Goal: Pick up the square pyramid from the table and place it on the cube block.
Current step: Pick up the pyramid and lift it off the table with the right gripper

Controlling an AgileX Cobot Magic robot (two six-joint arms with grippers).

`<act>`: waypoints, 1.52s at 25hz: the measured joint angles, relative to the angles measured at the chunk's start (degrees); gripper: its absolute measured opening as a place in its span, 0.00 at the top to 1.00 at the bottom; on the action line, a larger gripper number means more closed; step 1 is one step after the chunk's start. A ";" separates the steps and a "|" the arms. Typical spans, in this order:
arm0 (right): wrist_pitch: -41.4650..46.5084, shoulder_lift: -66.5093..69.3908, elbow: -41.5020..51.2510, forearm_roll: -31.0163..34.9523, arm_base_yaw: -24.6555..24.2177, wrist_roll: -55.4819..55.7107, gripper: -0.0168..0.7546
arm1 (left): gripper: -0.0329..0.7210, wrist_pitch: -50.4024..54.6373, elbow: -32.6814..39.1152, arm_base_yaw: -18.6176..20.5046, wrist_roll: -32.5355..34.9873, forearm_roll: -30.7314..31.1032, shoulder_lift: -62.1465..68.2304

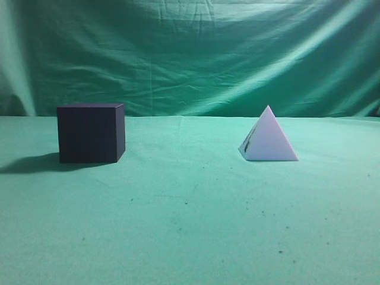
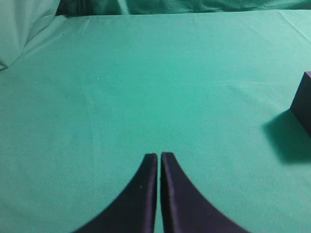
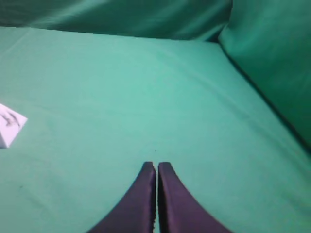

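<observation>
The white square pyramid (image 1: 270,139) stands upright on the green table (image 1: 190,214), right of centre, with dark markings on its left face. Its corner also shows at the left edge of the right wrist view (image 3: 9,124). The dark cube block (image 1: 91,133) stands on the left; a corner of it shows at the right edge of the left wrist view (image 2: 305,104). My left gripper (image 2: 159,155) is shut and empty above bare cloth, left of the cube. My right gripper (image 3: 157,165) is shut and empty, right of the pyramid. Neither gripper shows in the exterior view.
A green cloth backdrop (image 1: 190,53) hangs behind the table and folds up along the right side in the right wrist view (image 3: 272,63). Small dark specks dot the cloth near the front.
</observation>
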 joint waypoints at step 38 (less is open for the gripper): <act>39.80 57.81 -51.18 17.03 18.35 -10.18 0.98 | 0.96 0.00 0.00 0.00 0.00 0.10 0.00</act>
